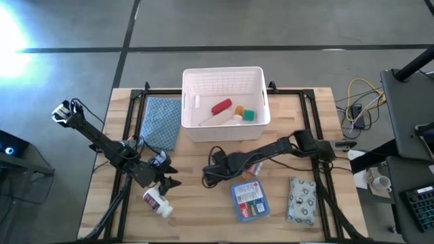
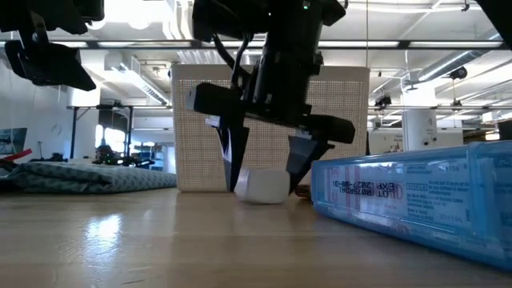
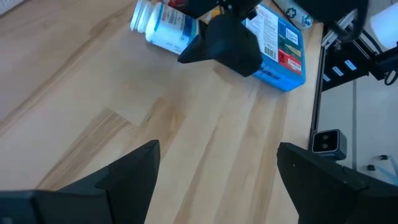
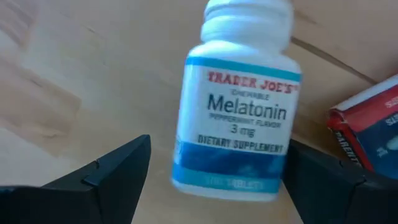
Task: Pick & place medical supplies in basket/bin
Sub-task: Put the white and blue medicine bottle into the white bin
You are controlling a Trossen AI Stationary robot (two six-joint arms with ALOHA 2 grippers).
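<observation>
A white melatonin pill bottle lies on its side on the wooden table. My right gripper is open and low over it, with one finger on each side; the low view shows the bottle between those fingers. My left gripper is open above bare wood, just beyond a second white bottle that lies on its side. The flat blue pack and the patterned pouch lie flat near the near edge. The white basket holds a red tube and small coloured boxes. My right gripper stands open around the melatonin bottle's body, coming from above with its fingers across the bottle, which lies on the table. Whether either finger touches it, I cannot tell.
A blue textured cloth lies left of the basket. A red and blue small box sits close beside the right gripper. Black rails run along the table's left and right sides. Bare wood lies between the two grippers and along the near left edge.
</observation>
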